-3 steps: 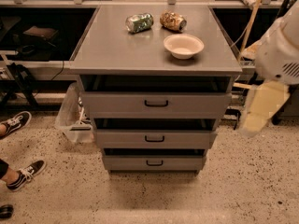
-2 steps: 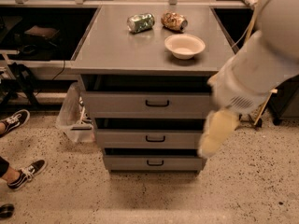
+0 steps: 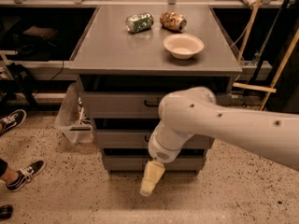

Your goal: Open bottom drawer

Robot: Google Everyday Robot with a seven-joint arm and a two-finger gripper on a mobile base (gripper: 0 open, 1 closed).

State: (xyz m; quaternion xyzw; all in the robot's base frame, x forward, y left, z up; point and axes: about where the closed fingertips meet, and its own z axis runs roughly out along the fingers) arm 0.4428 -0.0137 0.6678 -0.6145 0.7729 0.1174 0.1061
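Note:
The bottom drawer [image 3: 122, 163] is the lowest grey front of the three-drawer metal cabinet and sits flush and closed. My white arm [image 3: 219, 120] reaches in from the right across the cabinet front and hides the middle of the lower two drawers, including the bottom drawer's black handle. My gripper [image 3: 150, 181] is cream coloured and hangs down from the wrist in front of the bottom drawer's middle, its tip below the drawer's lower edge and just above the floor. The top drawer's handle [image 3: 152, 103] partly shows.
On the cabinet top [image 3: 107, 50] lie a green can [image 3: 139, 22], a brown crumpled can [image 3: 173, 20] and a white bowl [image 3: 183, 45]. A plastic bag [image 3: 72, 118] sits left of the cabinet. A person's sneakers [image 3: 22, 174] stand at the left. Wooden poles [image 3: 280, 66] lean at the right.
My arm has swung from the right side leftward and down across the cabinet front. The gripper has dropped from beside the middle drawer to in front of the bottom drawer. The drawers have not moved.

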